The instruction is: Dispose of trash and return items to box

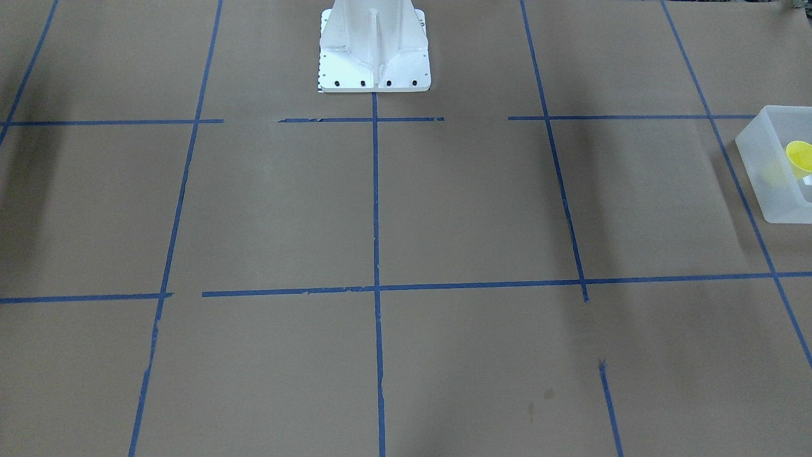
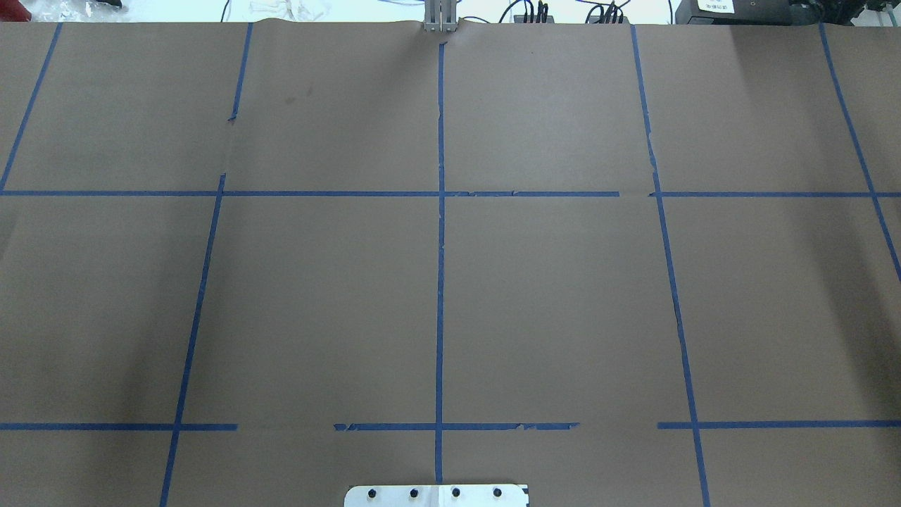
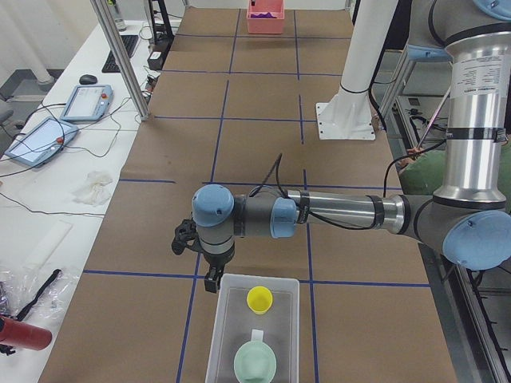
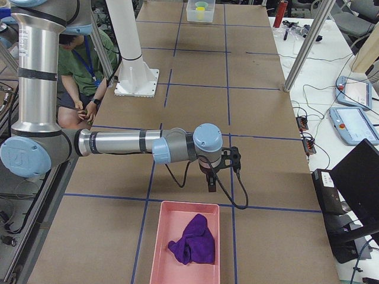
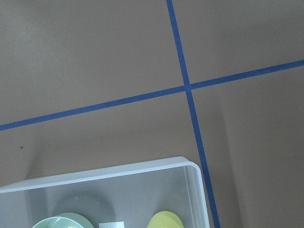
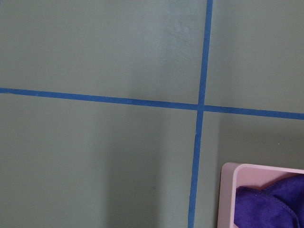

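Observation:
The box (image 3: pixel 259 277), a translucent frosted bin, holds a yellow cup (image 3: pixel 259 298) and a mint-green cup (image 3: pixel 255 363). It also shows at the front-facing view's right edge (image 1: pixel 761 166) with the yellow cup (image 1: pixel 800 155) inside, and in the left wrist view (image 5: pixel 109 170) with the yellow cup (image 5: pixel 164 220). My left gripper (image 3: pixel 211 279) hangs just off the box's far corner, outside its rim; I cannot tell whether it is open or shut. My right gripper (image 4: pixel 211 183) hangs over bare table just beyond a pink tray; I cannot tell its state either.
The pink tray (image 4: pixel 186 204) holds a crumpled purple cloth (image 4: pixel 192 239); its corner shows in the right wrist view (image 6: pixel 228 190). The white robot base (image 1: pixel 374 57) stands at the table's middle edge. Blue tape lines grid the brown table. A person (image 4: pixel 83 65) sits behind the robot.

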Action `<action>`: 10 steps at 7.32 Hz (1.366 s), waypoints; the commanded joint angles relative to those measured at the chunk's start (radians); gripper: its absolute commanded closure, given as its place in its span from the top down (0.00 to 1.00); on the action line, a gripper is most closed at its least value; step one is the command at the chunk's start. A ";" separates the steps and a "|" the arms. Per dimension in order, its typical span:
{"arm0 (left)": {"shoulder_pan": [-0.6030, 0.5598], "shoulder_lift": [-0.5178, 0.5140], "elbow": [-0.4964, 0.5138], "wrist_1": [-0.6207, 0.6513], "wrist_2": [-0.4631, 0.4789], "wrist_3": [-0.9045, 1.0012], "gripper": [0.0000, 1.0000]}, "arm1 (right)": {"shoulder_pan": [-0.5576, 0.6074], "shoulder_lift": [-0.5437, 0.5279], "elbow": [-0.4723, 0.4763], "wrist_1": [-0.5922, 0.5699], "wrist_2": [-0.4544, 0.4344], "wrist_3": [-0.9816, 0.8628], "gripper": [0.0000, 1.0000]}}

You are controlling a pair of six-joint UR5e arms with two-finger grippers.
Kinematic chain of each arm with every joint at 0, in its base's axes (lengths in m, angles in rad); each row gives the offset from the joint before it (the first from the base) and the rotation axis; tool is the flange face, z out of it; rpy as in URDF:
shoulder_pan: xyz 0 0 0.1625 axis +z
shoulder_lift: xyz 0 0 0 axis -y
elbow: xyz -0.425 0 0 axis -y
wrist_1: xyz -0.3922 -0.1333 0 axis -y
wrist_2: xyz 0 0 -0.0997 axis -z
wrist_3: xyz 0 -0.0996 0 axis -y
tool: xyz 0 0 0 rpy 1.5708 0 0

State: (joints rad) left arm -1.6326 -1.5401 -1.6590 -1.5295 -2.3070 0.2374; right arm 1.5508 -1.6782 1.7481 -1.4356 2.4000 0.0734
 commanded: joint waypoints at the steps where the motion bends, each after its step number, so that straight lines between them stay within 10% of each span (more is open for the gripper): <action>1: 0.000 0.000 0.010 -0.001 0.000 -0.080 1.00 | 0.000 0.002 -0.001 0.000 -0.025 -0.001 1.00; 10: 0.002 -0.002 0.012 -0.017 -0.002 -0.170 1.00 | 0.000 -0.005 0.001 0.001 -0.018 0.002 1.00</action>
State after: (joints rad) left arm -1.6306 -1.5410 -1.6475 -1.5462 -2.3080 0.0675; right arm 1.5508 -1.6827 1.7487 -1.4343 2.3801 0.0749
